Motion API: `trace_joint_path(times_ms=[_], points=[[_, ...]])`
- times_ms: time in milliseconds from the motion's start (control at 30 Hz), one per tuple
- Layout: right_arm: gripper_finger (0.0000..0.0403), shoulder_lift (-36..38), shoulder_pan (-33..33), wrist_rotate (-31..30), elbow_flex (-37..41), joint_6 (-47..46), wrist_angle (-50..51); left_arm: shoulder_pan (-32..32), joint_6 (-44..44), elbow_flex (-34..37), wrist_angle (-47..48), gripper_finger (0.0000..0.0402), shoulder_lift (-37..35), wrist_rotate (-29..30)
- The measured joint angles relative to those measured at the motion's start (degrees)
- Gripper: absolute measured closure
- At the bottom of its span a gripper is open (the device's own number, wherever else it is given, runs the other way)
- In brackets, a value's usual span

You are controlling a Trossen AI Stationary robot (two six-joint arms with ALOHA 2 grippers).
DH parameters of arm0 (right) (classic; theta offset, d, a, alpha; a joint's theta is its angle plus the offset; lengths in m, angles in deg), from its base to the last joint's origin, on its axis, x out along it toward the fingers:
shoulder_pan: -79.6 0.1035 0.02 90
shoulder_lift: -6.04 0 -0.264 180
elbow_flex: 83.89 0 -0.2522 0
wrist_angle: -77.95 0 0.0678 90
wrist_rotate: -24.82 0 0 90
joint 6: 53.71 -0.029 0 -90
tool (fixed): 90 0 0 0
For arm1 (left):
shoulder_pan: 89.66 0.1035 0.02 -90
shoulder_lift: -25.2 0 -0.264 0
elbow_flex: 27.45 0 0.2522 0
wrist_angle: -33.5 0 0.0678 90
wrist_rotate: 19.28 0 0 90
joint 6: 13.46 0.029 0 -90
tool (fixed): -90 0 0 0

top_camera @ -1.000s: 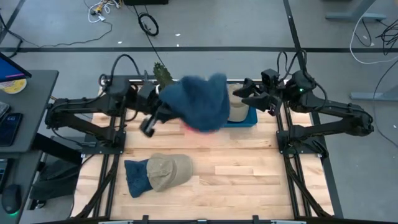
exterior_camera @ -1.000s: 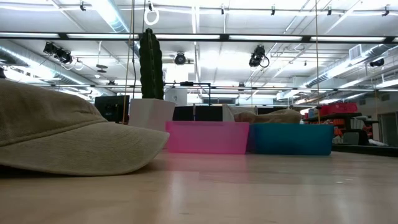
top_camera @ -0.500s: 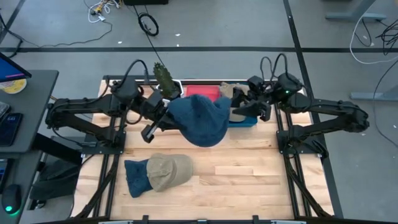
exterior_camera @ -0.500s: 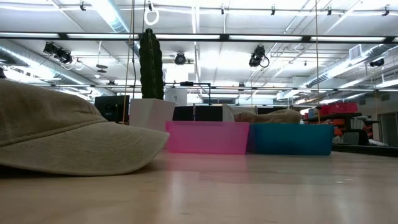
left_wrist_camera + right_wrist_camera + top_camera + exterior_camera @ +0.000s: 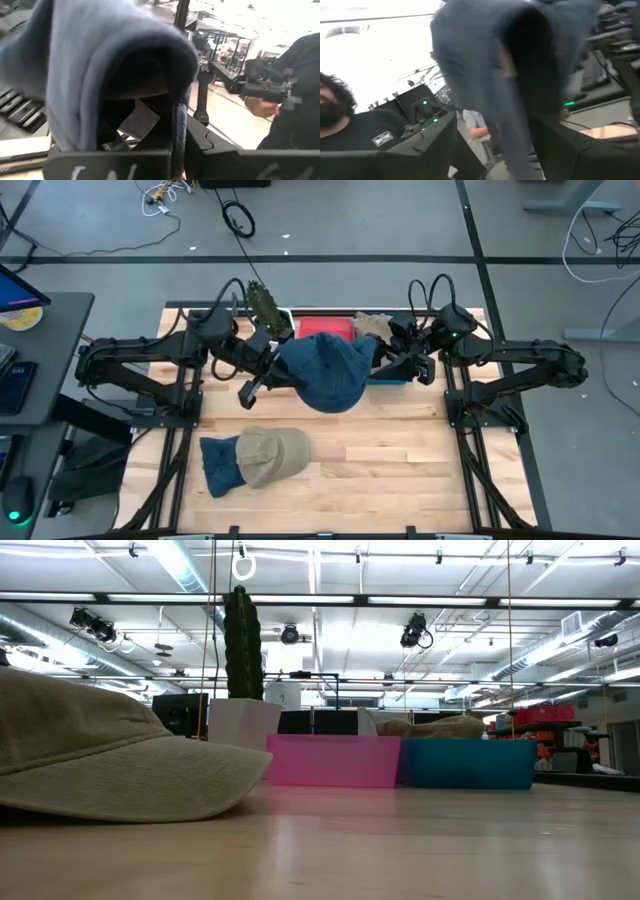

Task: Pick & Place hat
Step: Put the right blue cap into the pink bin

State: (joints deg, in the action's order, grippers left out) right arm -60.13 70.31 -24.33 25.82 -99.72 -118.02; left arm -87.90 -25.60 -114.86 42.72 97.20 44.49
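— While the left pincer stayed clamped on the floppy blue knit hat, what changed?
— Hat sank away from the bins; right pincer, fingers apart, closed in beside it: handover near.

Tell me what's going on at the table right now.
The left claw, shut on a blue beanie, holds it in the air in front of the pink bin and blue bin. The right claw is open at the beanie's other side. A tan cap lies on the table over a blue cloth.
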Motion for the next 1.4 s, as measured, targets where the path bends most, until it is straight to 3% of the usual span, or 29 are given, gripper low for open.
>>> trace_joint_path(times_ms=[200,500,633,800,1067,1200,1400], points=[[0.0218,0.00,0.56,1.12,0.00,0.06,-1.91,0.85,-0.09,0.00,0.70,0.0385,0.02,0.55],[0.0389,0.00,0.49,3.70,0.00,2.34,-2.29,1.02,0.07,0.00,0.17,0.0368,0.02,4.96],[0.0387,0.00,0.47,4.19,0.00,1.85,-2.31,0.83,3.14,0.00,0.31,0.0330,0.07,6.70],[0.0395,0.02,-0.30,5.22,0.00,0.64,-5.39,0.87,3.91,0.00,0.16,0.0254,0.00,11.29],[0.0398,0.96,-3.32,5.65,0.00,-1.32,-8.94,1.07,1.49,0.00,0.05,0.0140,-0.49,11.44],[0.0398,1.20,-5.54,5.35,0.00,-1.79,-8.96,1.03,-0.92,-0.03,1.08,0.0118,-1.69,10.99],[0.0398,1.20,-9.01,5.57,0.00,-5.38,-8.69,1.05,-6.05,0.01,9.22,0.0122,-5.48,13.15]])
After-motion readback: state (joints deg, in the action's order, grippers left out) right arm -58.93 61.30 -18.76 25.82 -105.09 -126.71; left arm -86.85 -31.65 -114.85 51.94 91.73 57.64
